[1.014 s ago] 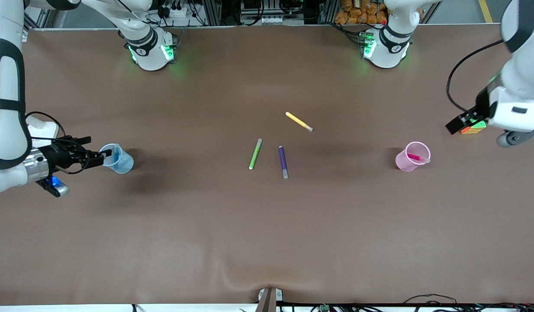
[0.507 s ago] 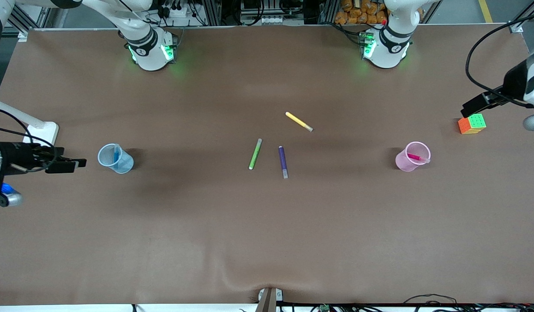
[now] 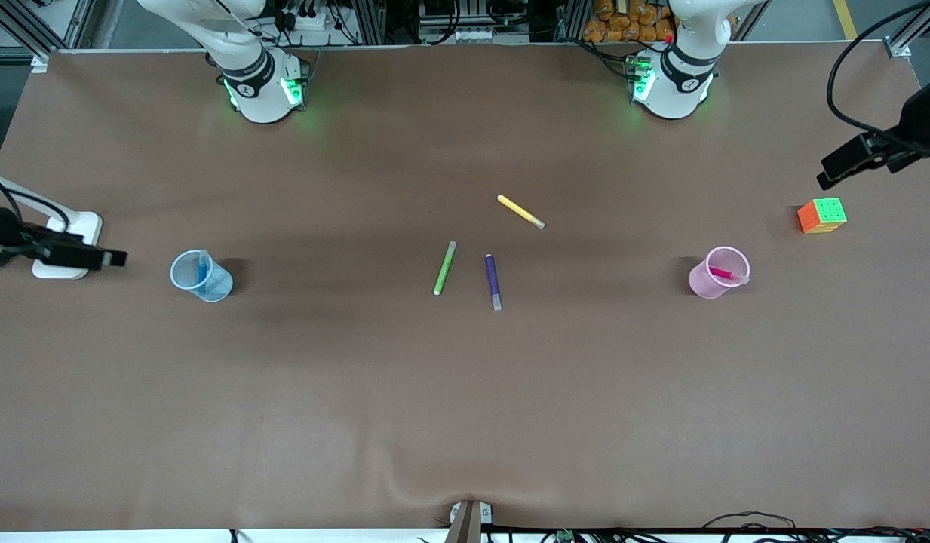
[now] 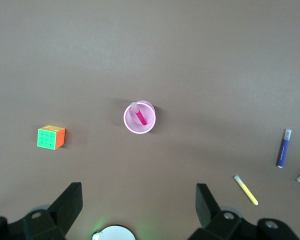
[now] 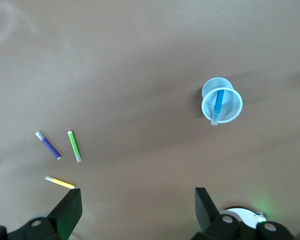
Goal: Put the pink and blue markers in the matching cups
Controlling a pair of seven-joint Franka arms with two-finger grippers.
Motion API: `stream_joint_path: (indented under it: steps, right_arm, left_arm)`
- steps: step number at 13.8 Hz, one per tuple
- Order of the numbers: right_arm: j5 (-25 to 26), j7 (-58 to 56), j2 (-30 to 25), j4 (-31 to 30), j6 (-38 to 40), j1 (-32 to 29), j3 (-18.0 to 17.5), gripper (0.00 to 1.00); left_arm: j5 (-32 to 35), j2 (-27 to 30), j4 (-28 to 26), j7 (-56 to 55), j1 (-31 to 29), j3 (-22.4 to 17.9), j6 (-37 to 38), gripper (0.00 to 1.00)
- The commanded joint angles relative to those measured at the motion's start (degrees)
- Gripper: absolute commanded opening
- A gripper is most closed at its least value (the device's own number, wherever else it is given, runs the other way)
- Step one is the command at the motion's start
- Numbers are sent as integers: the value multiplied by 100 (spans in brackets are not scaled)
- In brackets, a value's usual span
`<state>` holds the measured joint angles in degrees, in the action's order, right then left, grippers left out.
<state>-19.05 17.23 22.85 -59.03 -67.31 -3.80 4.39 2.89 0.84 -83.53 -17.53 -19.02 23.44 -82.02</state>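
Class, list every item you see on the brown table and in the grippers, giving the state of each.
Pale blue plastic cup: upright, holds blue marker.
Pale pink plastic cup: upright, holds pink marker.
Lime green marker, dark purple marker, yellow marker: lying loose.
Left gripper: open, empty.
Right gripper: open, empty.

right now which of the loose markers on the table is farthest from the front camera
The yellow marker. It lies higher in the front view than the green marker and the purple marker, which lie side by side nearer the camera.

Green marker (image 3: 444, 268), purple marker (image 3: 493, 281), yellow marker (image 3: 520, 211), cube (image 3: 821, 216)
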Motion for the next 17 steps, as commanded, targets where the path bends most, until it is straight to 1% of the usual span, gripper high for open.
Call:
stream_joint_path:
  steps: [1,3,4,6,8,9,10,11,12,13,15,17]
  right_arm:
    - [190,-53,-561,-74,209,177,62,100]
    - [130,-53,-903,-74,585,177,53,100]
    - [156,-45,-975,-83,718,273,62,100]
    - [331,-44,-976,-83,728,450,79,100]
    - [541,-53,-975,-109,684,467,70,100]
    - [699,-62,-975,-109,702,520,62,100]
    - [831,-71,-1080,-170,710,607,62,100]
    - [911,-88,-1211,-371,632,660,27,100]
    - [947,-123,-1343,-512,475,652,-52,100]
    - [973,-245,-1397,-574,430,617,-157,100]
    - [1087,-605,-1476,-653,403,608,-176,100]
    - [1088,-1000,-1791,-1108,124,451,-211,100]
  left_arm:
    - [-52,179,12,136,-40,-14,116,100]
    - [-52,171,-14,294,-49,-32,107,100]
    - [-69,153,-49,303,-49,-49,72,100]
    - [-78,171,-137,294,-31,-23,20,100]
    - [-87,197,-199,312,178,-180,2,100]
    - [-87,206,-199,303,510,-460,-7,100]
    - [-87,215,-208,303,966,-898,-24,100]
    - [-87,241,-304,303,1345,-1268,-25,100]
    - [-104,363,-496,303,1479,-1419,-51,100]
    - [-104,468,-689,303,1489,-1447,-129,100]
    - [-105,715,-980,303,1620,-1517,-200,100]
    - [-104,760,-1016,321,1892,-1902,-209,100]
